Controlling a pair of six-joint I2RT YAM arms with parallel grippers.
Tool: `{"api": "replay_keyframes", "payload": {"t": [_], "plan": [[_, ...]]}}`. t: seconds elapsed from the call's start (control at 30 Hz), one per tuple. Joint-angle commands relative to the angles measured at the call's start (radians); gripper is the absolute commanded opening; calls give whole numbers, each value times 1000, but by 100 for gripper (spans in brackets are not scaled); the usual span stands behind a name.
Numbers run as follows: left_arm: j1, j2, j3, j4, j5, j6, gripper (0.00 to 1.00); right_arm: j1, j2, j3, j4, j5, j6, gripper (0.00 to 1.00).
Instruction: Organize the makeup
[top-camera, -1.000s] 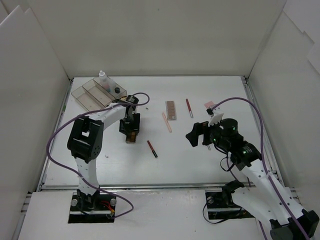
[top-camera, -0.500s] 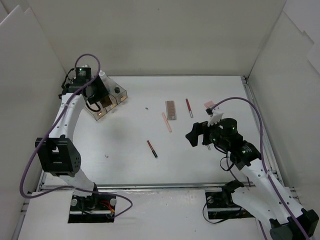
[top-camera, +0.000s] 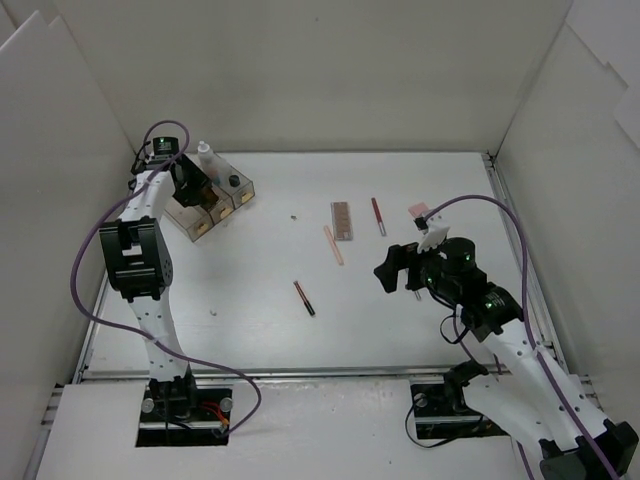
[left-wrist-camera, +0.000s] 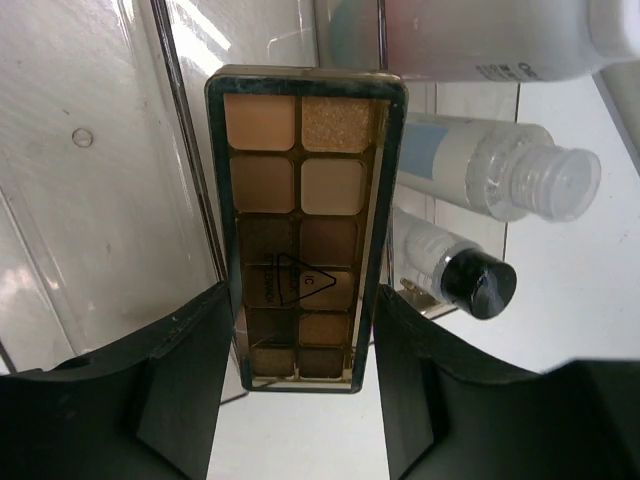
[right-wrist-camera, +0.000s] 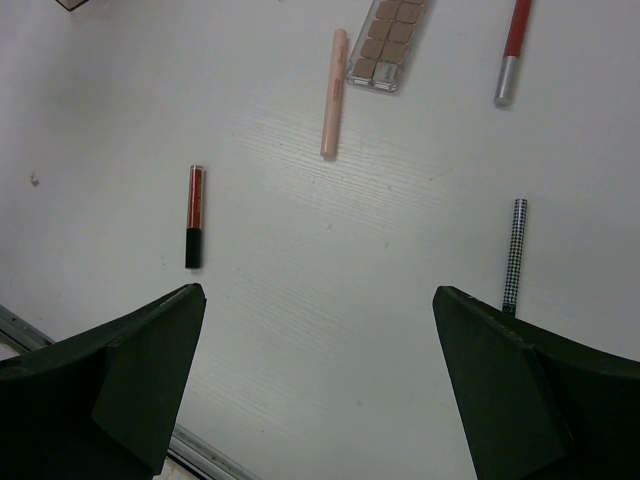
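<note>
My left gripper (top-camera: 190, 186) is at the clear box (top-camera: 228, 200) at the back left. In the left wrist view its fingers (left-wrist-camera: 190, 370) press both long sides of a brown-tan eyeshadow palette (left-wrist-camera: 300, 200), which is held above a compartment of the box (left-wrist-camera: 100, 200). Beside it lie a white-teal bottle (left-wrist-camera: 480, 35), a clear bottle (left-wrist-camera: 500, 175) and a black-capped bottle (left-wrist-camera: 455, 270). My right gripper (top-camera: 395, 272) is open and empty above the table. Below it lie a second palette (right-wrist-camera: 390, 40), a pink pencil (right-wrist-camera: 333, 95), a red pencil (right-wrist-camera: 512, 45), a red-black tube (right-wrist-camera: 194, 215) and a checkered pencil (right-wrist-camera: 514, 255).
A pink square pad (top-camera: 418, 209) lies at the back right, behind my right gripper. White walls close in the table on three sides. A metal rail (top-camera: 300, 373) runs along the near edge.
My left arm carried the palette from the table's middle to the box at the back left and holds it above a compartment. My right arm has barely moved.
</note>
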Motion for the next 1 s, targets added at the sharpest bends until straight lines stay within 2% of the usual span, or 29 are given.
{"api": "replay_keyframes", "payload": {"t": [0.0,0.33,0.53,0.63,0.73,0.83,0.97], "plan": [[19,-42,77,93,-3,-40,31,6,-10,41,27,28,8,96],[29,-4,94,110,-6,-43,54,4,-32,41,-3,43,15,96],[29,4,94,92,3,-31,64,4,-44,52,-18,42,18,96],[29,-28,47,99,8,-31,64,3,-56,52,-29,46,18,96],[29,-132,-25,127,12,-19,63,4,-56,53,-30,77,23,96],[-3,-227,-75,110,6,26,62,6,-32,59,-30,83,23,96],[-101,-347,-153,38,-23,144,62,9,45,95,-24,105,31,95]]}}
